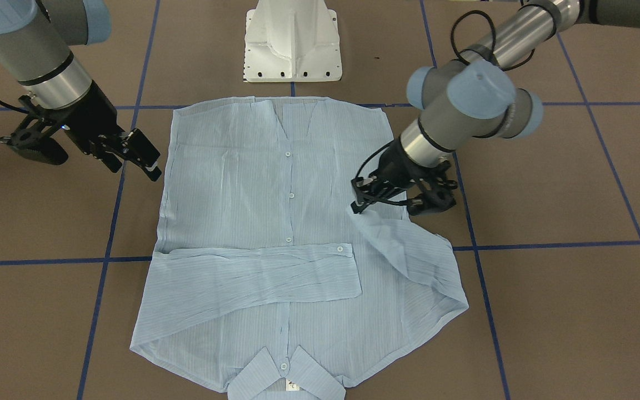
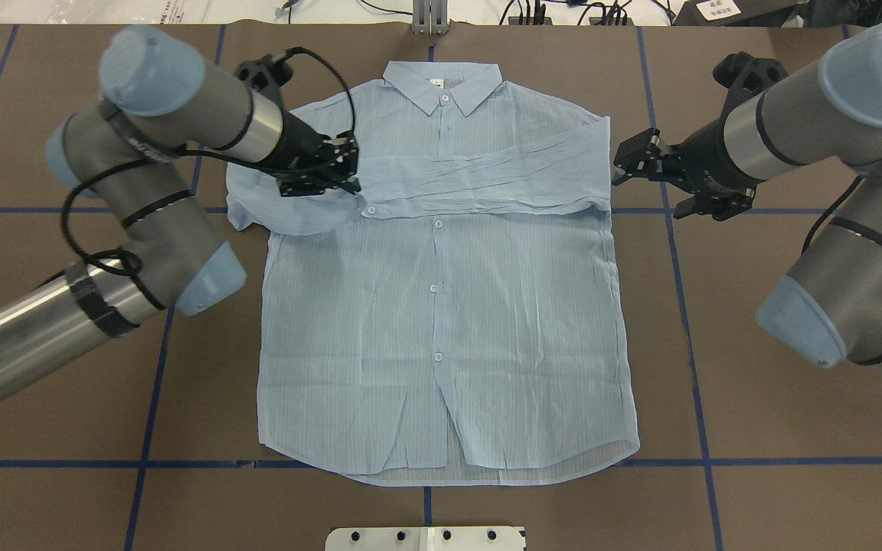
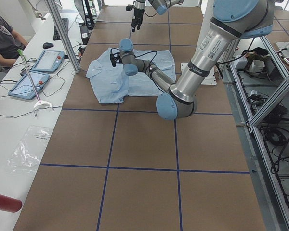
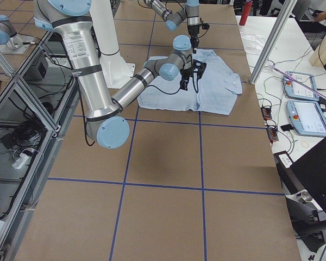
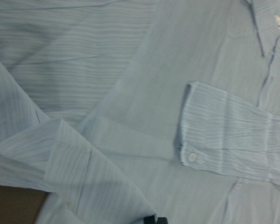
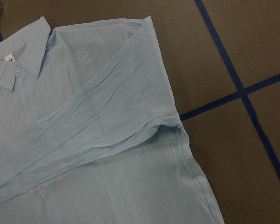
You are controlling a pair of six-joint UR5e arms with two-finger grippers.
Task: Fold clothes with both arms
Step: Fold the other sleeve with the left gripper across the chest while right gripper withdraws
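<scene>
A brown desk (image 2: 755, 474) crossed by blue tape lines (image 2: 697, 398) carries everything, with the robot's white pedestal base (image 1: 292, 44) at its near edge. The shirt (image 2: 441, 321) lies flat in the middle of the desk, buttoned front up. Its collar (image 2: 441, 83) points toward the edge far from the robot and its hem toward the base. The sleeve on the robot's right (image 2: 487, 182) is laid straight across the chest, and its buttoned cuff (image 1: 345, 272) reaches a little past the button line. The other sleeve (image 1: 409, 250) doubles back from the shoulder over the shirt's right side, its end raised off the cloth.

The left arm (image 2: 150, 207) bends in over that side. Its jaws are closed on the raised sleeve end, just beside the other cuff. The right arm (image 2: 808, 122) comes in from the desk's right edge. Its jaws stand apart with nothing between them, just beside the shirt's left shoulder where the sleeve folds over.

In the side views a white bench (image 3: 9, 144) along the desk's far edge holds two tablets (image 3: 47, 60).
</scene>
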